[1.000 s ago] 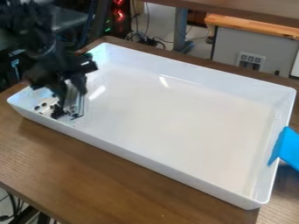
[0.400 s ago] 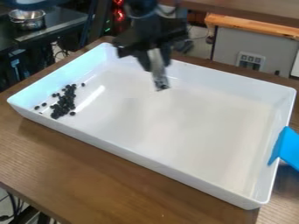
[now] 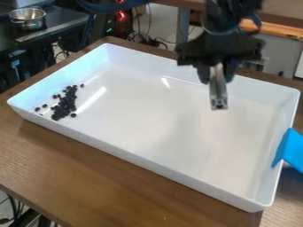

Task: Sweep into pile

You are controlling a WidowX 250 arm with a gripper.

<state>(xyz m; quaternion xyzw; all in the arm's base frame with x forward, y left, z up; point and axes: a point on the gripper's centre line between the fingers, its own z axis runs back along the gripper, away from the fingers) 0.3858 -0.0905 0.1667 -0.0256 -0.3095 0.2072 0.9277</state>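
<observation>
Beads (image 3: pixel 65 103), small, black and round, lie in a loose, elongated cluster at the left end of a large white rectangular tray (image 3: pixel 177 164) with raised walls. Most are bunched together, some touching; a couple sit a little apart on the left, close to the end wall, and a few others lie just beside the main group. The tray rests at a slant on a brown wood-grain table (image 3: pixel 106 186).

Over the far right part of the tray hangs the black two-finger gripper (image 3: pixel 217 76), well apart from the beads. Its fingers (image 3: pixel 204 74) are clamped on a narrow, silvery-grey tool (image 3: pixel 218 95), which points down into the tray; whether its lower end touches the tray floor, I cannot tell.

At the right end, a bright blue angular piece (image 3: pixel 291 150) overlaps the tray's rim. Beyond the table, at the far left, a round shiny metal pot (image 3: pixel 28 18) stands on a dark surface (image 3: pixel 56 26).
</observation>
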